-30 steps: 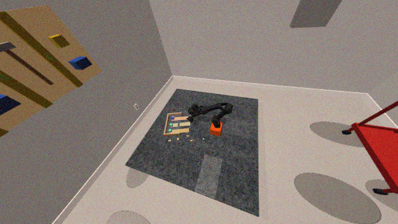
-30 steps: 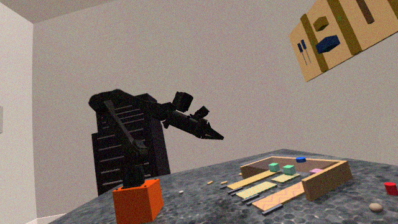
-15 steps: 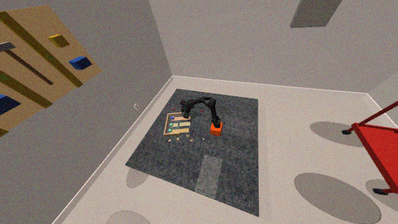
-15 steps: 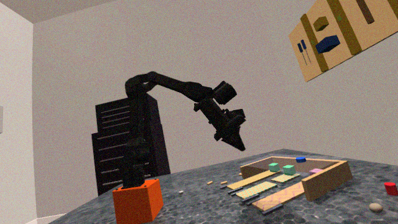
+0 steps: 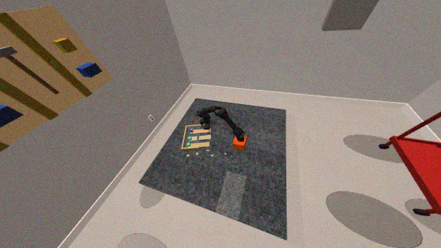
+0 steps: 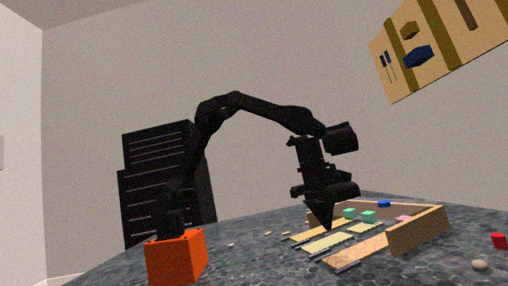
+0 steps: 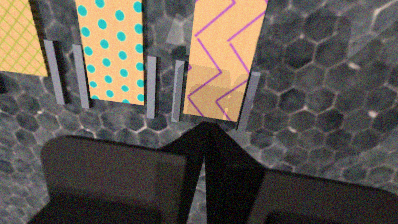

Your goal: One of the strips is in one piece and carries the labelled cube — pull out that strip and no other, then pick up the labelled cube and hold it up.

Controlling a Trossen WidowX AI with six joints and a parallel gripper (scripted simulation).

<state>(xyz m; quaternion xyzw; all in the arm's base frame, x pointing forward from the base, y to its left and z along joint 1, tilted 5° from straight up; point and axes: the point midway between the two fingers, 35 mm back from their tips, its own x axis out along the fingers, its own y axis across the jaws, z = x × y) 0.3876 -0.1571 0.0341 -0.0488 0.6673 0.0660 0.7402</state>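
Observation:
My gripper [image 5: 206,128] [image 6: 329,229] [image 7: 208,128] is shut and empty, its tips pointing down just above the near end of the zigzag strip [image 5: 201,131] [image 6: 353,252] [image 7: 235,60]. This strip runs toward a pink cube [image 6: 404,218], mostly hidden by the tray wall; no label is readable. The dotted strip [image 5: 204,137] [image 6: 327,243] [image 7: 110,60] has a gap before its separate far piece [image 5: 194,138] [image 6: 364,227], with a green cube [image 5: 189,138] [image 6: 368,217] at its far end. The grid strip [image 5: 201,145] [image 6: 313,233] [image 7: 17,40] leads to another green cube [image 5: 188,144] [image 6: 349,214].
A wooden tray wall [image 5: 183,138] [image 6: 421,232] encloses the far ends. Metal rails [image 7: 151,87] flank the strips' near ends. A blue disc [image 5: 191,130] [image 6: 383,203] is by the back wall. A red cylinder [image 6: 498,241] and a pebble [image 6: 479,264] lie outside.

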